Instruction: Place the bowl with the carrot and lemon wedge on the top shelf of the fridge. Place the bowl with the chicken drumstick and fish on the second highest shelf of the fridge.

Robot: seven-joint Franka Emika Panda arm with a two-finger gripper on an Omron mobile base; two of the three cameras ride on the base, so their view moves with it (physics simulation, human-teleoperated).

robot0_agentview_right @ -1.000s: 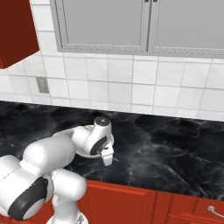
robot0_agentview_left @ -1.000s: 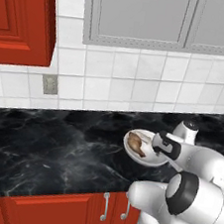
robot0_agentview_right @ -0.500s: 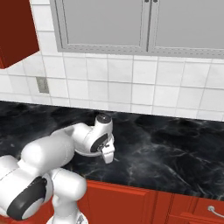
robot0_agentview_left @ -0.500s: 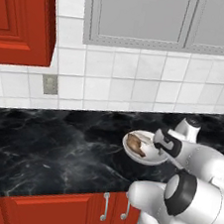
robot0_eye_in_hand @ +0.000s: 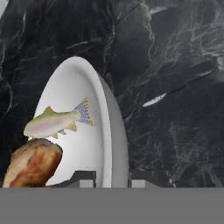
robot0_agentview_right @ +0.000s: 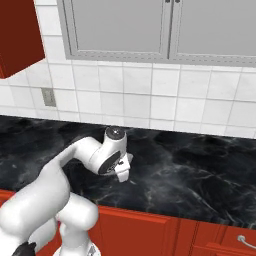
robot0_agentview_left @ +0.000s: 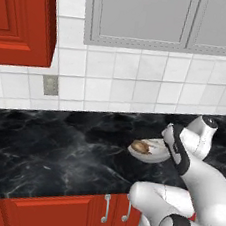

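Observation:
A white bowl (robot0_eye_in_hand: 83, 87) is tilted and lifting off the black marble counter and holds the slim pale fish (robot0_eye_in_hand: 54, 122) and the browned chicken drumstick (robot0_eye_in_hand: 33, 164). In the left base view the bowl (robot0_agentview_left: 154, 158) is just left of my hand, with the drumstick (robot0_agentview_left: 141, 147) showing inside. My gripper (robot0_eye_in_hand: 113, 177) straddles the bowl's near rim, one fingertip inside and one outside, shut on it. In the right base view the gripper (robot0_agentview_right: 122, 174) points down at the counter and my arm hides the bowl. The brown wooden bowl, carrot, lemon wedge and both fridge shelves are out of view.
The counter (robot0_agentview_left: 54, 152) runs along a white tiled wall with an outlet (robot0_agentview_left: 50, 84). Grey upper cabinets (robot0_agentview_left: 148, 14) hang above, a red one (robot0_agentview_left: 21, 17) at the left. Red base cabinets with handles (robot0_agentview_left: 105, 207) sit below the counter edge.
My wrist and forearm have swung a little up and to the right. The bowl has tilted and come up a little from the counter.

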